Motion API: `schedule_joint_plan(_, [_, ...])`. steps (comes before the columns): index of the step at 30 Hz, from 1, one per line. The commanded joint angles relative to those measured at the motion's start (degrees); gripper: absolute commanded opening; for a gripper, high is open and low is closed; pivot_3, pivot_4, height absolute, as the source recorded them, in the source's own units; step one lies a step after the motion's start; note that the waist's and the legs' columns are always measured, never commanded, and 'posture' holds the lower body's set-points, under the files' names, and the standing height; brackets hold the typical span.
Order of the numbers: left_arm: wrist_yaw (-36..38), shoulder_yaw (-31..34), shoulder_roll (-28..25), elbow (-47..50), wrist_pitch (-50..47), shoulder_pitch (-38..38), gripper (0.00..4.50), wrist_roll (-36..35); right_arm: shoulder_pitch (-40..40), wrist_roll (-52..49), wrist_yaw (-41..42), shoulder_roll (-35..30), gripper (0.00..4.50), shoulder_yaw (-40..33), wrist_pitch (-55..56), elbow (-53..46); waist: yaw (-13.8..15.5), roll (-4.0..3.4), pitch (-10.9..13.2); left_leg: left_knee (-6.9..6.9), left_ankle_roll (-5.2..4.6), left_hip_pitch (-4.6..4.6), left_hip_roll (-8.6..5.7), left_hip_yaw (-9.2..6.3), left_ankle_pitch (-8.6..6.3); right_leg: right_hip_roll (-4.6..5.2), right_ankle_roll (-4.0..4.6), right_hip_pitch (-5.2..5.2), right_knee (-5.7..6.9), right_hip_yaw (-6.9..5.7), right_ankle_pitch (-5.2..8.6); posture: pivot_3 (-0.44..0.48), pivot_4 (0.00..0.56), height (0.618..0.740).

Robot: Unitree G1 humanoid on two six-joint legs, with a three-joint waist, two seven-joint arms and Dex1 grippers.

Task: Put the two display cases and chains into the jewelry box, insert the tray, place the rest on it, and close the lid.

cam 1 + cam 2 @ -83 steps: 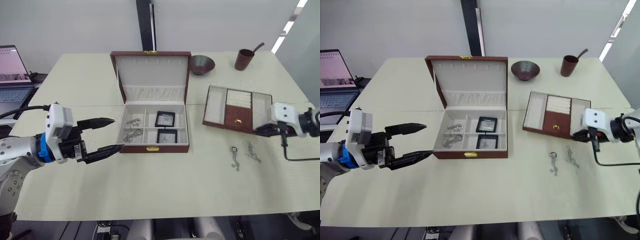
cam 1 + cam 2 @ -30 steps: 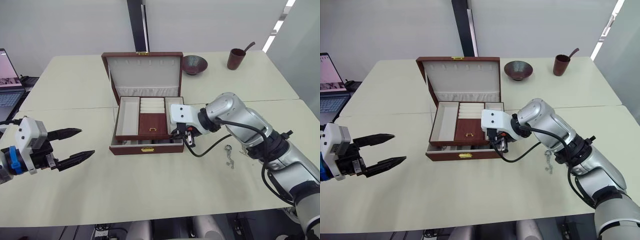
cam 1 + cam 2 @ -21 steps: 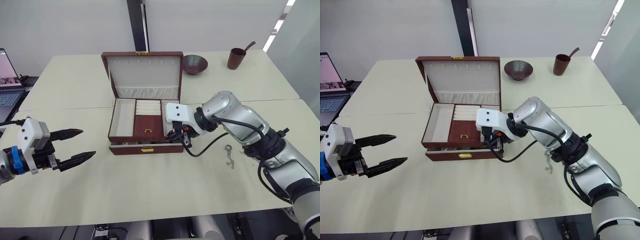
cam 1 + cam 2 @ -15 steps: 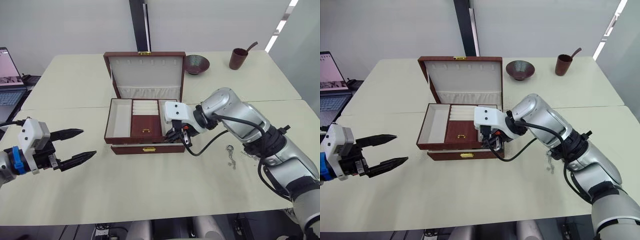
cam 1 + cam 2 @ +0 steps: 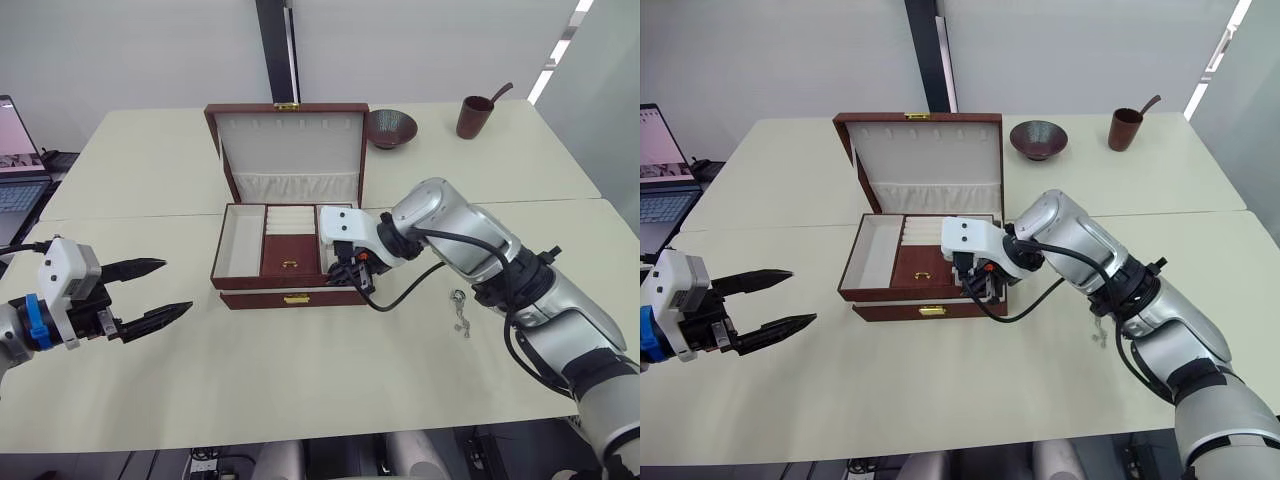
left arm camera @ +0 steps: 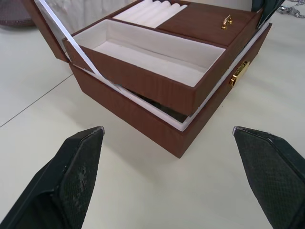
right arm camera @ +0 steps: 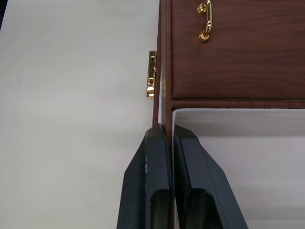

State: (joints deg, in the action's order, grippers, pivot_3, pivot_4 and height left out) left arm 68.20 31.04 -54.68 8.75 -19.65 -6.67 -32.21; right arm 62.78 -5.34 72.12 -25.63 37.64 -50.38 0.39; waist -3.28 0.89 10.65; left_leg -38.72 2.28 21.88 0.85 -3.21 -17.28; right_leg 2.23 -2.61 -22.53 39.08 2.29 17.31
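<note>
The jewelry box stands mid-table with its lid upright and open. My right gripper is shut on the front wall of the tray near its right end. In the right wrist view the fingertips pinch that thin wall, with the tray's gold pull beyond. The tray rests slightly tilted on the box rim and overhangs its left side. The display cases and chains are hidden beneath it. My left gripper hangs open left of the box, apart from it.
Small silvery jewelry pieces lie on the table right of the box, beside my right forearm. A dark bowl and a brown cup stand at the back right. A laptop sits at the far left edge.
My right gripper has carried the tray from the table right of the box to on top of it, covering the cases and chains. The left gripper drew back leftward, staying open.
</note>
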Motion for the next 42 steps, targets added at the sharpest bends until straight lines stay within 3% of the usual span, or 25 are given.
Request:
schedule_joint_plan(1, [0.1,0.3,0.2,0.3,0.9,0.4,4.50,-0.1,1.4,0.4,-0.7,0.6,0.01,-0.6,0.6,-0.7,0.0,0.00,0.0,0.00,0.00,0.01,-0.02,0.00,0.00,0.00,0.00,0.00,0.00,0.01,0.00,0.000,0.150,0.740])
schedule_joint_plan(35, [-0.1,-0.7,0.9,0.9,1.2,1.2,4.50,-0.6,0.5,0.0,-0.1,-1.6,0.01,-1.5,-0.6,-0.8,0.0,0.00,0.0,0.01,0.00,0.03,-0.01,0.01,0.00,0.01,0.00,-0.05,0.00,0.01,0.00,0.000,0.150,0.740])
schedule_joint_plan(42, [-0.1,-0.6,1.0,0.9,1.4,1.0,4.50,-0.5,0.5,-1.2,-1.0,-1.5,1.69,-2.9,-2.6,-0.9,0.0,0.00,0.0,0.01,0.00,0.03,-0.01,0.02,0.00,0.02,0.00,-0.05,0.00,0.01,0.00,0.000,0.150,0.740])
